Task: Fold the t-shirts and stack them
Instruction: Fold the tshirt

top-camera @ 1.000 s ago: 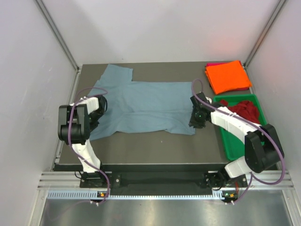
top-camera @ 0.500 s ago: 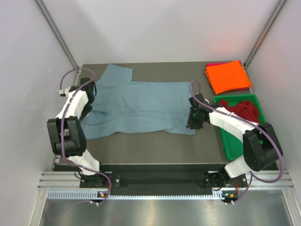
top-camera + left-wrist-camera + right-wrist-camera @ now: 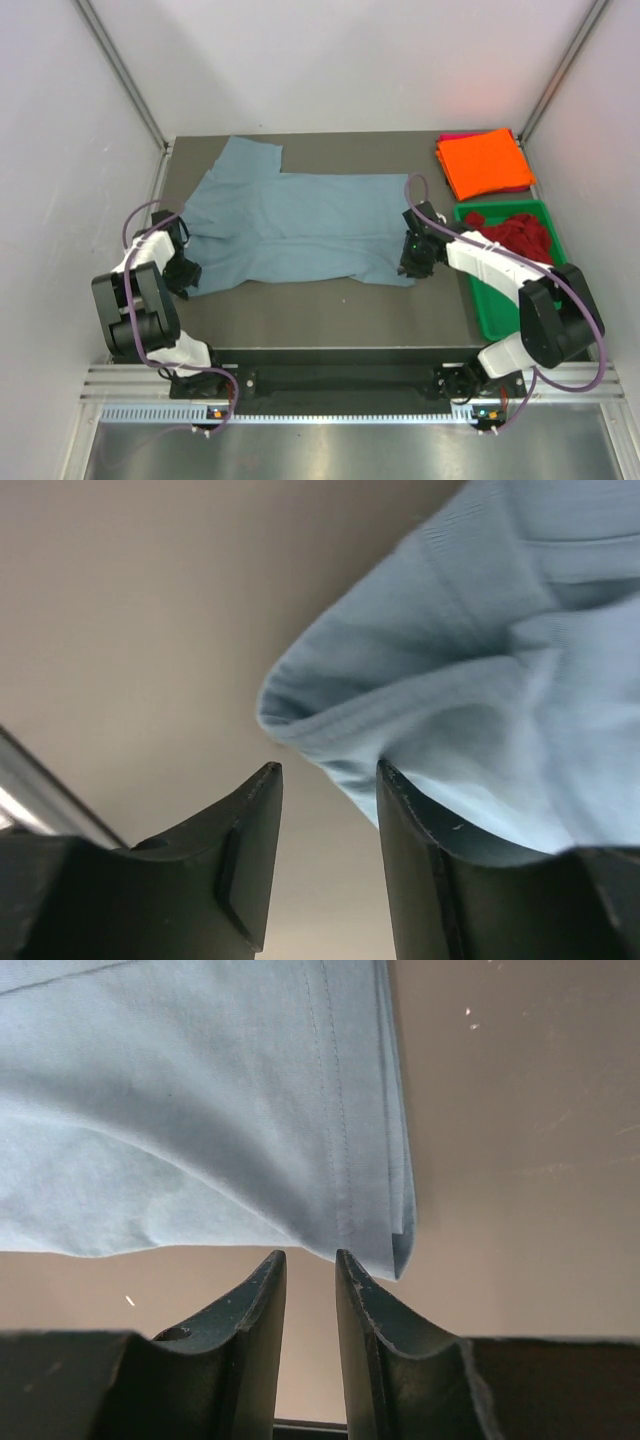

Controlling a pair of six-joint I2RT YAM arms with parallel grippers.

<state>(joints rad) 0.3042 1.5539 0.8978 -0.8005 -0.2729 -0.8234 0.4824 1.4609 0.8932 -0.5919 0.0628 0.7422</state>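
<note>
A dusty blue-grey t-shirt [image 3: 300, 225] lies spread across the table, one sleeve pointing to the back left. My left gripper [image 3: 186, 272] sits at the shirt's near left corner. In the left wrist view this gripper [image 3: 330, 770] is open, bare table shows in the gap, and the shirt's rounded fold [image 3: 480, 680] lies against the right finger. My right gripper [image 3: 410, 265] is at the near right hem corner. Its jaws [image 3: 308, 1256] stand narrowly open, with the hem [image 3: 200, 1110] just past the tips. A folded orange t-shirt [image 3: 485, 163] rests on a magenta-pink one [image 3: 455, 136].
A green tray [image 3: 500, 320] along the right edge holds a crumpled dark red t-shirt [image 3: 515, 232]. Grey walls close in the table on the left, back and right. A metal rail runs along the table's left edge [image 3: 40, 790].
My left gripper swung up along the shirt's left edge, then came back down to the near left corner, and its jaws opened. The right arm barely moved.
</note>
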